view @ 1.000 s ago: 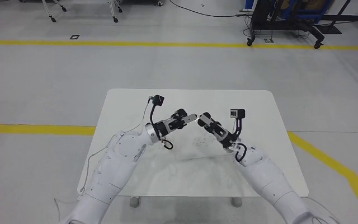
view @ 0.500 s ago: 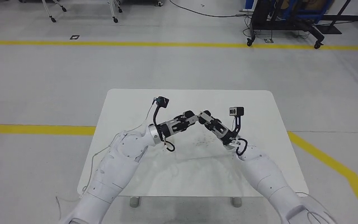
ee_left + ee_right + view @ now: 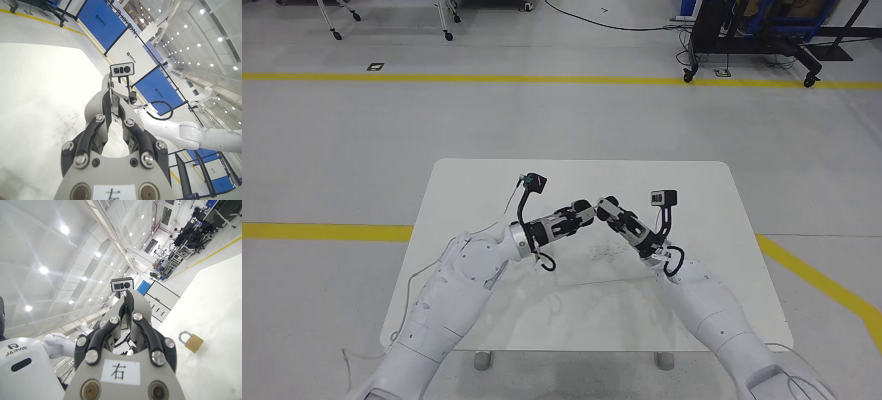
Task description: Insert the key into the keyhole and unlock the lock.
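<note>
The padlock (image 3: 191, 342) lay flat on the bench (image 3: 211, 298). Near the padlock, the right gripper (image 3: 128, 296) had its fingers (image 3: 130, 308) clenched pad to pad, apparently tip to tip with the left gripper (image 3: 583, 212), whose grip I could not tell.

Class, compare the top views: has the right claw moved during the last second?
Yes. The right claw has moved slightly toward the far edge of the table, and a little toward the left claw.

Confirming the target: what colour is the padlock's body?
Brass-gold; the padlock shows best in the right wrist view.
</note>
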Robot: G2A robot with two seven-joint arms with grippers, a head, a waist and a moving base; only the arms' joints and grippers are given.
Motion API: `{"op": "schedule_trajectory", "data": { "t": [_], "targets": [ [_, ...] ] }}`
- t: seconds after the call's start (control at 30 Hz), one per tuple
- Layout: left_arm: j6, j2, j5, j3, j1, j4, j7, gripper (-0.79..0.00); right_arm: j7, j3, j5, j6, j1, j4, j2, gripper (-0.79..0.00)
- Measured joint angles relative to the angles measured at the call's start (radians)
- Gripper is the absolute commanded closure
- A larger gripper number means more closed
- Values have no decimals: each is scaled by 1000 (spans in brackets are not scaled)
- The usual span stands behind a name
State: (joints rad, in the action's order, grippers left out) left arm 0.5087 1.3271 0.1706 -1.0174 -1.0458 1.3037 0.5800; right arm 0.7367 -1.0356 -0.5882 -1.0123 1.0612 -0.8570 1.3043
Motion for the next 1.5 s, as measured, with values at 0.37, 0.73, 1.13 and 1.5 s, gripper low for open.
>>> {"op": "schedule_trajectory", "data": {
  "t": [0.37,0.73,1.13,1.5],
  "targets": [
    [-11,-1,9,4,-1,2,-11,-99,39,-38,29,0,3,9,24,0],
    [-23,-4,32,0,-1,4,-37,0,62,-77,47,0,14,9,39,0],
    [-1,-9,-21,-25,-12,14,-38,0,71,-100,49,0,26,-1,46,-785],
    [0,-10,-29,-27,-12,14,-35,0,69,-100,51,2,27,-3,46,-785]
  ]
}}
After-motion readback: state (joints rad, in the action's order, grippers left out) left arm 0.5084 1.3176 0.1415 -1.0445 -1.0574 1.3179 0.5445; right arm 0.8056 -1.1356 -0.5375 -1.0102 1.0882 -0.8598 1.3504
